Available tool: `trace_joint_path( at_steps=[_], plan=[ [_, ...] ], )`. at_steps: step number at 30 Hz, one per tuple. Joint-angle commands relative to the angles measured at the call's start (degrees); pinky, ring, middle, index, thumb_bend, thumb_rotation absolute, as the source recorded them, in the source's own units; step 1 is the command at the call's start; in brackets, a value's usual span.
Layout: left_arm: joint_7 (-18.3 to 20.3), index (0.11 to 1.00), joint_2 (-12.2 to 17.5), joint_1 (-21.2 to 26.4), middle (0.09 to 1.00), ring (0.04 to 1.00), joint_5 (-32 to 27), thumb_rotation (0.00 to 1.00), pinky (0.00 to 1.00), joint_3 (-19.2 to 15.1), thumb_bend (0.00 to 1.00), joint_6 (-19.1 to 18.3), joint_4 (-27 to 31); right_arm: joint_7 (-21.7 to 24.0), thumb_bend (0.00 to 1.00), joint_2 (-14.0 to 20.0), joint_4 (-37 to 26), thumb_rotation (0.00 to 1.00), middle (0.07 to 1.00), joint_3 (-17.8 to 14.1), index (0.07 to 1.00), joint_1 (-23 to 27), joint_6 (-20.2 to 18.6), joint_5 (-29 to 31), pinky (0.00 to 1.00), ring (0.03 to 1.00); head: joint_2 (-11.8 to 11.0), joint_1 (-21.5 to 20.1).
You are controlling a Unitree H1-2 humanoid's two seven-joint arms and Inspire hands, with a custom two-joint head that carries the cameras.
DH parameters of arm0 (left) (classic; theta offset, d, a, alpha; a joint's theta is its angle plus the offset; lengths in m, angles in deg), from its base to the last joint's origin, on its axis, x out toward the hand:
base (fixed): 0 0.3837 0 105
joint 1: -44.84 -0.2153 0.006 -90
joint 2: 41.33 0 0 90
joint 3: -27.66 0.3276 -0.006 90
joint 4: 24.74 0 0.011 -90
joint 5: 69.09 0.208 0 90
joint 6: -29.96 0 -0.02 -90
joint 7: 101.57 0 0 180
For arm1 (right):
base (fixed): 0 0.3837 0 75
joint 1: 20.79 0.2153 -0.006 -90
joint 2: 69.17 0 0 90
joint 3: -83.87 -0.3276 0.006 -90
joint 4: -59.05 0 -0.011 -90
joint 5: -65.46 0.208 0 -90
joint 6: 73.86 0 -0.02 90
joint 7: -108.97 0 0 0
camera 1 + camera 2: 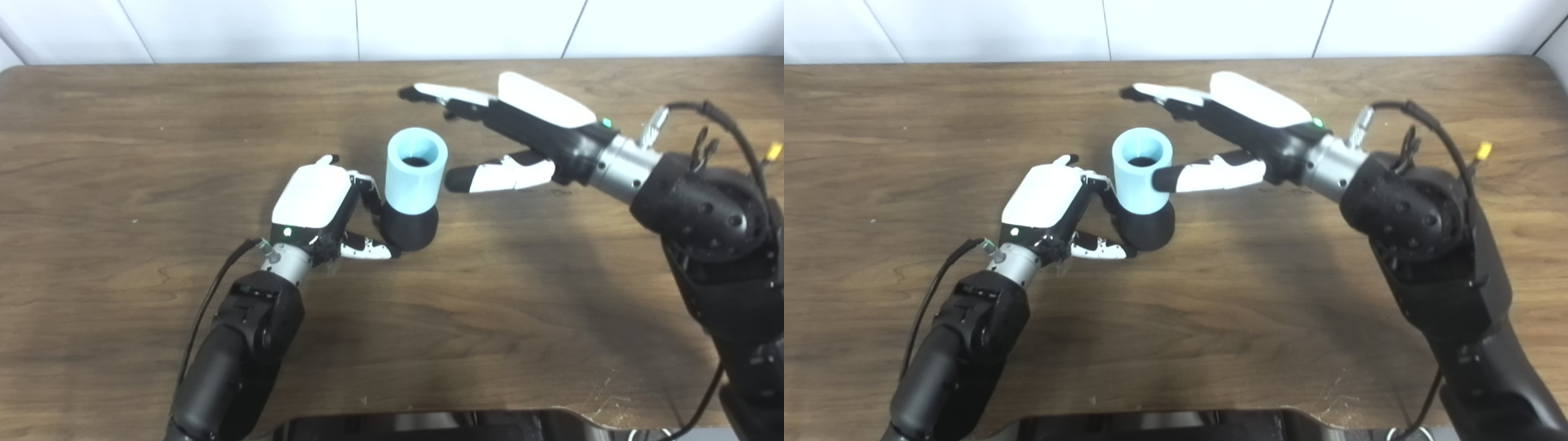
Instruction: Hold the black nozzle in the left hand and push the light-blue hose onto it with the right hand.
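Worktop [153,153]: dark brown wood-grain surface, white panelled wall behind its far edge.

Black nozzle [409,228]: short, round, matt black plastic piece standing upright near the middle of the worktop. Its upper part is covered by the hose.

Light-blue hose [415,171]: short, thick-walled, pale blue cylindrical sleeve, seated upright on top of the black nozzle. Its open end faces up, with a dark bore visible inside.

Left hand [318,208]: white-backed with black fingers, resting low at the worktop just left of the nozzle. Its fingers curl around the nozzle's far-left side and its thumb lies along the near-left side, closed on the black base.

Right hand [520,131]: white-backed with black fingers, raised to the right of the hose and spread wide, holding nothing. Its fingers extend over the worktop behind the hose, clear of it. Its thumb points left toward the hose's right side; whether the tip touches the hose cannot be told, since the two views differ.

Dark curved housing [429,425]: partly visible at the bottom edge.
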Motion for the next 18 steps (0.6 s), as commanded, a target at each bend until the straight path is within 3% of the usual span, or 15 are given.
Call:
trace_joint_path(
  at_steps=[1, 3, 7, 12, 15, 18],
  plan=[
    [-1.53, 0.485, -0.30, 0.74, 0.650, 0.724, -0.29, 0.04, 0.92, -0.19, 0.52, 0.59, 0.09, -3.00, 0.60, -0.41, 0.25, 1.00, 0.937, -1.84, 0.948, 0.97, 0.41, 1.58, 0.77, 0.885, -0.01, 0.20],
    [-1.57, 0.485, -0.29, 0.71, 0.649, 0.723, -0.51, 0.04, 0.92, -0.31, 0.52, 0.50, 0.06, -3.88, 0.53, -0.78, 1.42, 1.00, 0.930, -2.49, 0.956, 0.17, 0.73, 2.52, 0.79, 0.884, -0.18, 0.47],
    [-1.82, 0.486, -0.28, 0.62, 0.649, 0.721, -2.27, 0.04, 0.90, -1.33, 0.52, 0.25, 0.59, -6.36, 0.52, -1.75, 3.59, 1.00, 0.915, -3.87, 0.958, -2.02, -0.06, 3.67, 0.82, 0.879, -0.38, 0.89],
    [-1.47, 0.496, -1.89, -0.15, 0.684, 0.712, -9.90, 0.07, 0.76, -5.05, 0.52, -1.01, 1.82, -8.46, 0.55, -3.08, 6.03, 1.00, 0.946, -5.50, 0.975, -4.70, -0.73, 7.07, 0.88, 0.921, -0.49, 1.24],
    [-1.60, 0.735, -2.92, -0.61, 0.740, 0.713, -16.67, 0.18, 0.63, -7.96, 0.78, -1.06, 2.67, -9.41, 0.56, -3.36, 7.65, 1.00, 0.945, -6.04, 0.979, -6.34, -0.11, 8.60, 0.87, 0.923, -0.52, 1.32],
    [-1.56, 0.906, -3.99, -0.82, 0.822, 0.754, -23.00, 0.25, 0.66, -10.92, 0.93, -2.16, 4.09, -10.52, 0.59, -3.68, 8.98, 1.00, 0.947, -5.73, 0.976, -7.64, 0.34, 9.08, 0.82, 0.915, -0.59, 1.38]
  ],
)
